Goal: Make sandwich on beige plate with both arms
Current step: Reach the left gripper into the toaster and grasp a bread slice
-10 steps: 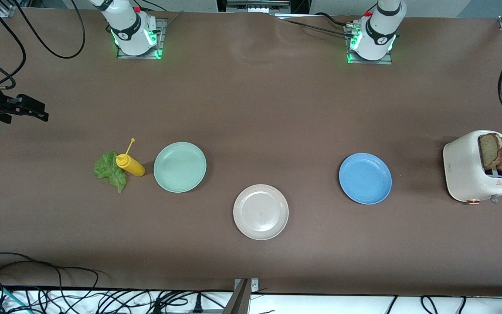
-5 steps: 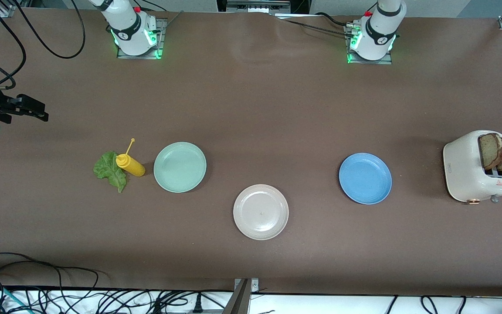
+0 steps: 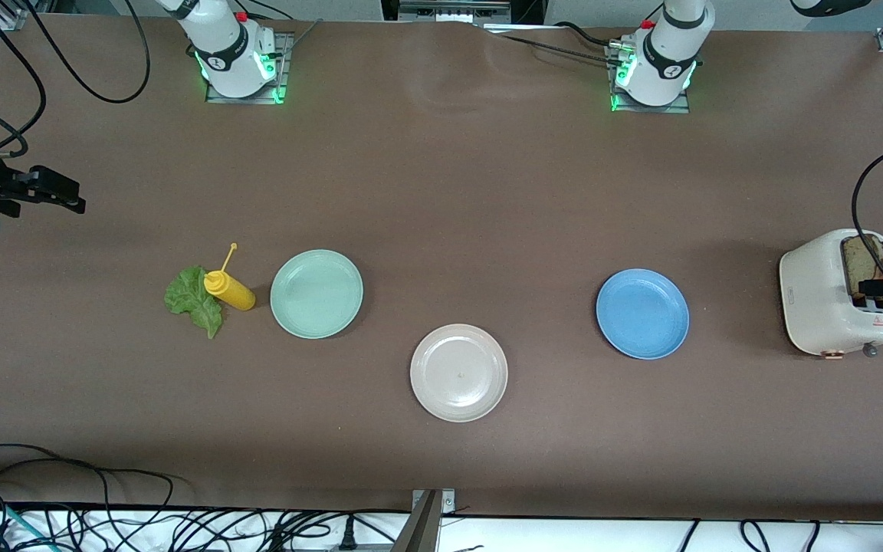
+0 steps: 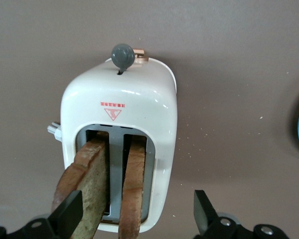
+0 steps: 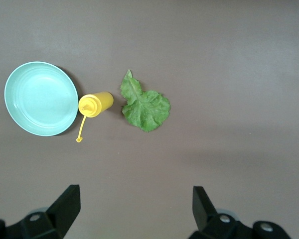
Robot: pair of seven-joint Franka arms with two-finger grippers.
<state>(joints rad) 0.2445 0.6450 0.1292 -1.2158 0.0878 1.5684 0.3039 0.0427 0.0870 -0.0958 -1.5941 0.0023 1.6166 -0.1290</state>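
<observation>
Brown table (image 3: 441,192), white toaster (image 3: 825,295) with two bread slices (image 4: 92,181) standing in its slots, left gripper (image 4: 137,219) over them, fingers wide, holding nothing. Beige plate (image 3: 458,372) sits bare mid-table. Right gripper (image 5: 134,211) waits, spread empty above the lettuce (image 5: 144,107).

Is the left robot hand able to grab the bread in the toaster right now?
Probably yes. The left gripper hangs open right over the toaster, and both bread slices stick up out of the slots with nothing covering them.
</observation>
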